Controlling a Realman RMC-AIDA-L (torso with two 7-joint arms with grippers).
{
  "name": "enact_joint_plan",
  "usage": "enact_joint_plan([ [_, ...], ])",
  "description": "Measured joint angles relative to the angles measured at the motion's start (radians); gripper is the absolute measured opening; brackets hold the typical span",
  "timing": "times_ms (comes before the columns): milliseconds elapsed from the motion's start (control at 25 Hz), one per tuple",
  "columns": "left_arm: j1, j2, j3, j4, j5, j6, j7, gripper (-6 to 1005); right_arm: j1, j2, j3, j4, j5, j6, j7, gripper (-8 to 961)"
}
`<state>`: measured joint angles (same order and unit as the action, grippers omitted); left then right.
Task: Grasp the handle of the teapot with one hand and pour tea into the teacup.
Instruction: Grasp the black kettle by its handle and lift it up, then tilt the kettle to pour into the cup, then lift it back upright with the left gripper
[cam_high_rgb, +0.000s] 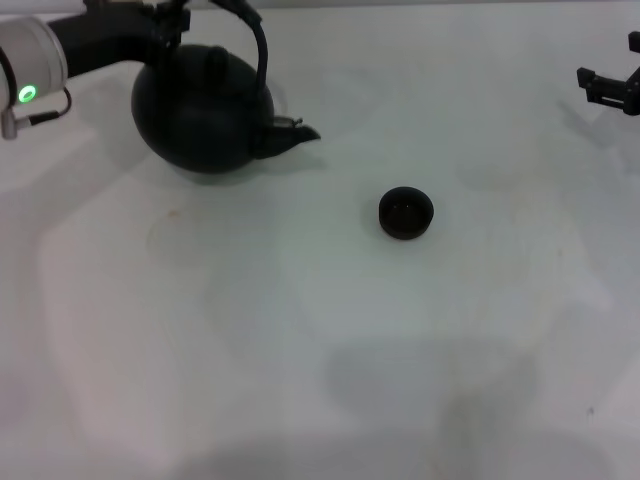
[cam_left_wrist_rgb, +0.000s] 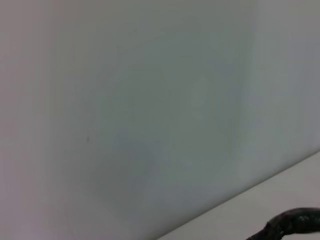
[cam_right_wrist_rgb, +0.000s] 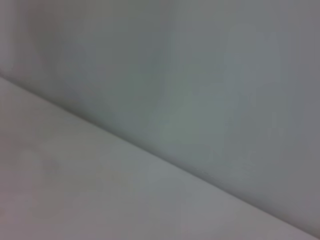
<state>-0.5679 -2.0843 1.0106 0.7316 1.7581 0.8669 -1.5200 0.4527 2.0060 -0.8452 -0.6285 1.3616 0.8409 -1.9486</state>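
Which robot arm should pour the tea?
The left. Its left gripper is already at the handle of the teapot. The right gripper sits far off, past the teacup.

The left tool (cam_high_rgb: 170, 12) and the handle (cam_high_rgb: 258, 45) top are cut off by the head view's edge.

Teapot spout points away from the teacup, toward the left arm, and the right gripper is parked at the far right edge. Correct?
Not quite. In the head view the teapot has its spout pointing toward the teacup, away from the left arm at its handle. The rest holds: the right gripper sits at the far right edge.
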Motion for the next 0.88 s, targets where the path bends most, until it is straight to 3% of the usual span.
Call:
enact_joint_plan([
  [160, 0.114, 0.005, 0.221, 0.261, 0.031, -0.086, -0.157, 139, -0.013, 0.000, 0.000, 0.006, 0.061, 0.053, -0.013, 844],
  [400, 0.165, 0.002, 0.312, 0.430, 0.184, -0.101, -0.323, 139, -0.019, 0.000, 0.000, 0.007, 0.093, 0.081, -0.015, 844],
  [640, 0.173, 0.003, 0.421, 0.555, 0.438, -0.107, -0.612, 138, -0.027, 0.000, 0.001, 0.007, 0.121, 0.098, -0.018, 844],
  [880, 0.186, 0.004, 0.500, 0.639, 0.599, -0.133, -0.746, 138, -0.035, 0.000, 0.002, 0.021, 0.132, 0.101, -0.026, 844],
])
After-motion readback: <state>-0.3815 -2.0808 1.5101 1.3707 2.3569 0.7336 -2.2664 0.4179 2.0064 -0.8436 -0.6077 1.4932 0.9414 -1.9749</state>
